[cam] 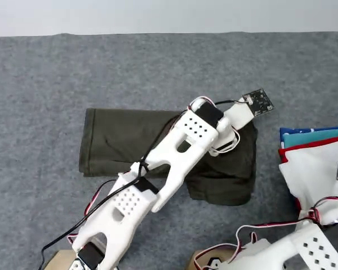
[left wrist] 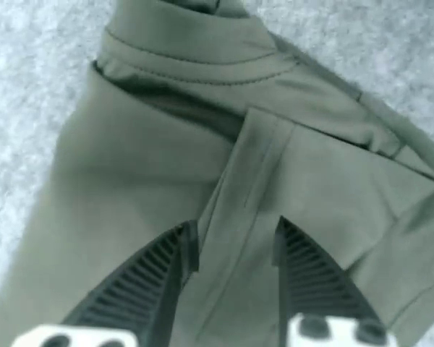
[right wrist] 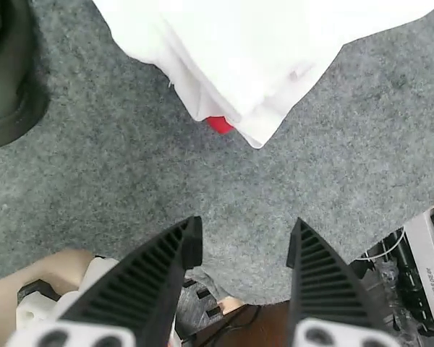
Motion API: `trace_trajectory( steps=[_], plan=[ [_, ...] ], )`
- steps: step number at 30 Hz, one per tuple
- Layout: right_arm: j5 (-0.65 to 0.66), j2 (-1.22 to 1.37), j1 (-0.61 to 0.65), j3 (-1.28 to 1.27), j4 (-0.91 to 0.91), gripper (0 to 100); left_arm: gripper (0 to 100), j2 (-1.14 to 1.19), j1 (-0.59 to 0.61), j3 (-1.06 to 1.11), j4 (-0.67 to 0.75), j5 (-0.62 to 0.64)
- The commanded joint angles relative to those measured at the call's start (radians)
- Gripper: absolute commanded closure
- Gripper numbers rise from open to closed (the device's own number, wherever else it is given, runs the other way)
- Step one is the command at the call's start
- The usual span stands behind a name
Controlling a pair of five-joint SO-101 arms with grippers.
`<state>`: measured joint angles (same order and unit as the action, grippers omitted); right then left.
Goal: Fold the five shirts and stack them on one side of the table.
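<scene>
Tabletop (cam: 39,79) of grey carpet, white wall (cam: 158,14) behind, olive shirt (cam: 118,140) centred

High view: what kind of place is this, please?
Probably a robotics test bench: two white robot arms work over a grey felt-covered table, and folded shirts are stacked at one side.

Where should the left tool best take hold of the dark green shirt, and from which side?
Probably the stitched flap edge lying on top of the dark green shirt, taken from straight above: it is a loose upper layer, and the open left tool is lined up over it.
</scene>
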<state>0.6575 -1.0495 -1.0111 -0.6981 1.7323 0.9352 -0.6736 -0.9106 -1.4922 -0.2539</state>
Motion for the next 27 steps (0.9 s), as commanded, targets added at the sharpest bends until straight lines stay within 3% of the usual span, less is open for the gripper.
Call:
trace_trajectory(
  steps=[1, 5, 12, 18, 27],
  plan=[
    [0.008, -0.015, -0.010, 0.009, 0.010, 80.1, 82, 0.041, -0.006, -0.087, -0.034, -0.002],
    [0.008, -0.015, -0.010, 0.009, 0.010, 80.1, 83, 0.121, -0.006, -0.170, -0.081, -0.002],
    [0.006, -0.015, -0.010, 0.009, 0.008, 80.1, 100, 0.190, -0.006, -0.371, -0.170, -0.002],
    [0.005, -0.015, -0.010, 0.009, 0.008, 80.1, 100, 0.195, -0.005, -0.512, -0.238, -0.002],
    [0.003, -0.015, -0.010, 0.009, 0.010, 80.1, 100, 0.218, 0.048, -0.532, -0.193, 0.003]
  ],
)
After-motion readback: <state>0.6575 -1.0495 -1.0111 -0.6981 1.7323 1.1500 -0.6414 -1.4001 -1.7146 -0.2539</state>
